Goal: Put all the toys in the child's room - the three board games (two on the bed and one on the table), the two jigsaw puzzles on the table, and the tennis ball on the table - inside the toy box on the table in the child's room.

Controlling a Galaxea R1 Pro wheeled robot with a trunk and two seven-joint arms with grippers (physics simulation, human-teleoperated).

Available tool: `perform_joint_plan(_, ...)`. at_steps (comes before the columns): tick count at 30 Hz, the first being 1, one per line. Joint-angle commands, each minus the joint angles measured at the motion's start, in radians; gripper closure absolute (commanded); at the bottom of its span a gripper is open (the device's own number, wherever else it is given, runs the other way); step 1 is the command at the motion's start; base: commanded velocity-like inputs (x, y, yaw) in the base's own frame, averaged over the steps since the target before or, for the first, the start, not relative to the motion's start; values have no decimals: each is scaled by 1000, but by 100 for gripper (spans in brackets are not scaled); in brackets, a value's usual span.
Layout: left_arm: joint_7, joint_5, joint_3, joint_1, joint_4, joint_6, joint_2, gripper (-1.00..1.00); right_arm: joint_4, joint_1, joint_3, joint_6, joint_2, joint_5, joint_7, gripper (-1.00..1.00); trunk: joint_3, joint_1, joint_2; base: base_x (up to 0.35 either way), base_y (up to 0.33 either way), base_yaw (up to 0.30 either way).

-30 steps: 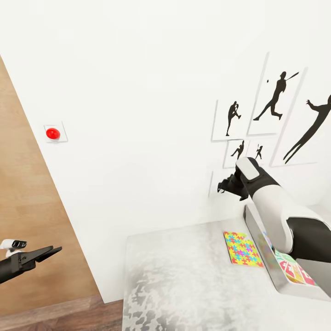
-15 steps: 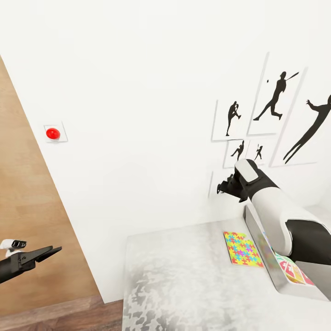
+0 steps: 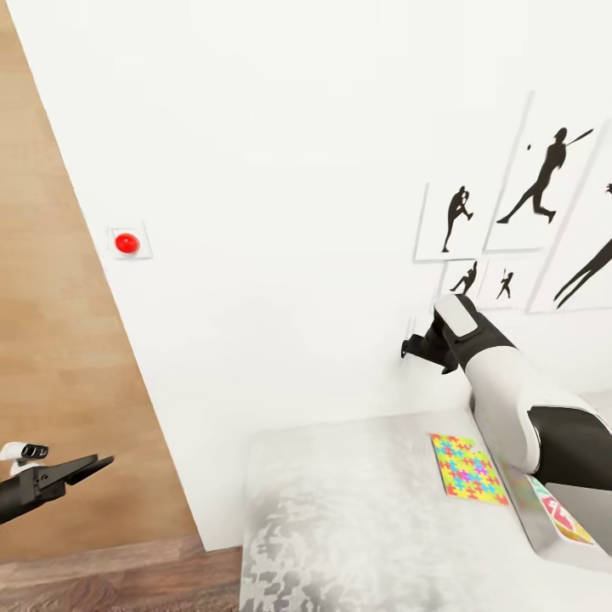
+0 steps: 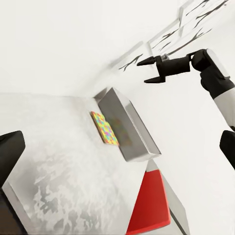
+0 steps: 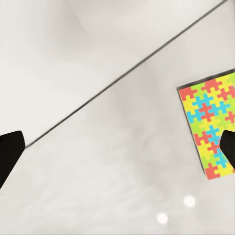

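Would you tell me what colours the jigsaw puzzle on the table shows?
The jigsaw puzzle has yellow, red-orange, blue, green and pink interlocking pieces, clearest in the right wrist view.

The head camera looks forward and down from above, facing a white wall with black silhouette pictures (image 3: 534,200) at far right and a red button (image 3: 127,243) at left; the table (image 3: 357,518) lies below, right of centre, at middling range. The left wrist camera looks from farther off, along the table (image 4: 63,161) toward the toy box (image 4: 128,126). The right wrist camera looks steeply down, close over the tabletop (image 5: 117,166). All three views share the jigsaw puzzle (image 3: 468,469) (image 4: 105,129) (image 5: 208,123) and the speckled top around it.
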Motion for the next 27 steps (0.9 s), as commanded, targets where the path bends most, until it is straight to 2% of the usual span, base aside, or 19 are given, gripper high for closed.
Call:
perform_joint_plan(1, -3, 0, -1, -1, 0, 11, 0, -100, -2, -1, -2, 3, 0, -8, -9, -100, -4, 1, -2, 0, 0, 163)
perform_joint_plan(27, -3, 0, -1, -1, 1, 11, 11, -100, -2, -1, -2, 3, -3, -8, -9, -100, -44, 1, -2, 0, 0, 95)
